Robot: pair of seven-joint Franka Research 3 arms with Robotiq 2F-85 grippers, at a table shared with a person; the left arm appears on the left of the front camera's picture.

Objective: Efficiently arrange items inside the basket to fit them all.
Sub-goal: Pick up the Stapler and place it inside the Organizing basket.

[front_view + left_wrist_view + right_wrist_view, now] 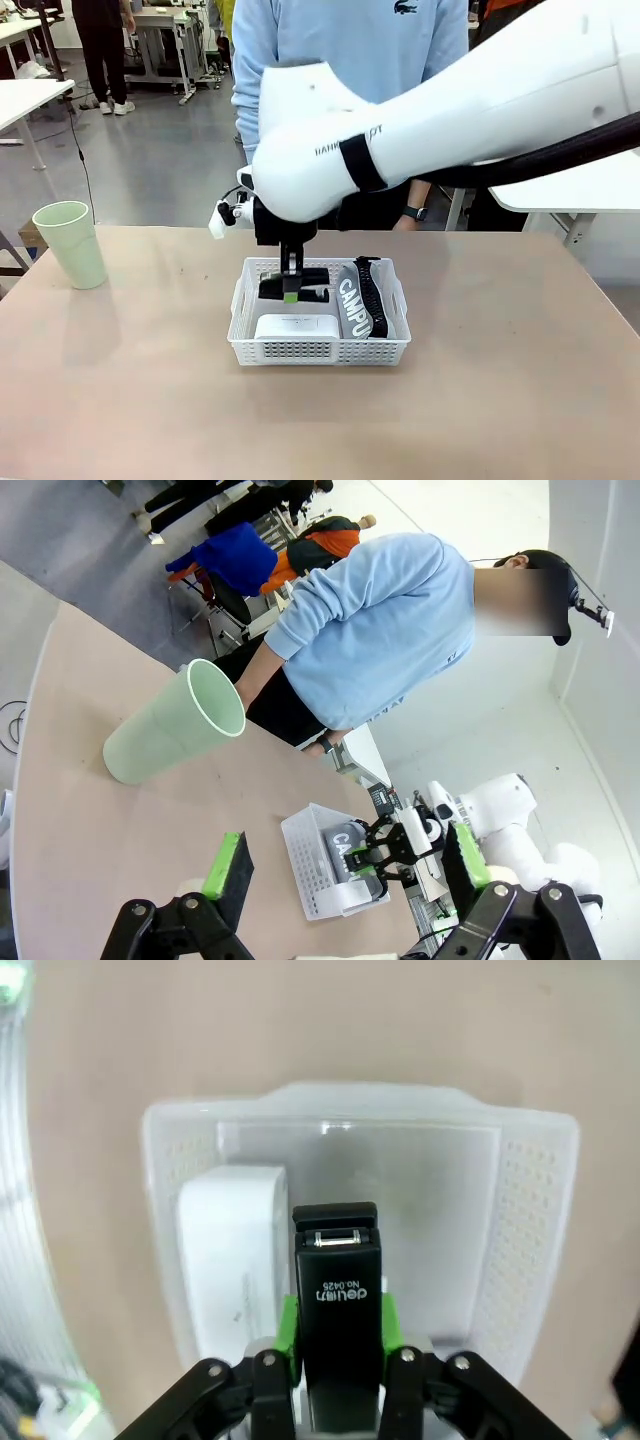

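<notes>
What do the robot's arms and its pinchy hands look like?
The right arm is fat, round and white, with a black band around it, small grey lettering, and a thick black cable running along it. The right gripper and the left gripper are black, each with two fingers tipped with bright green pads.
</notes>
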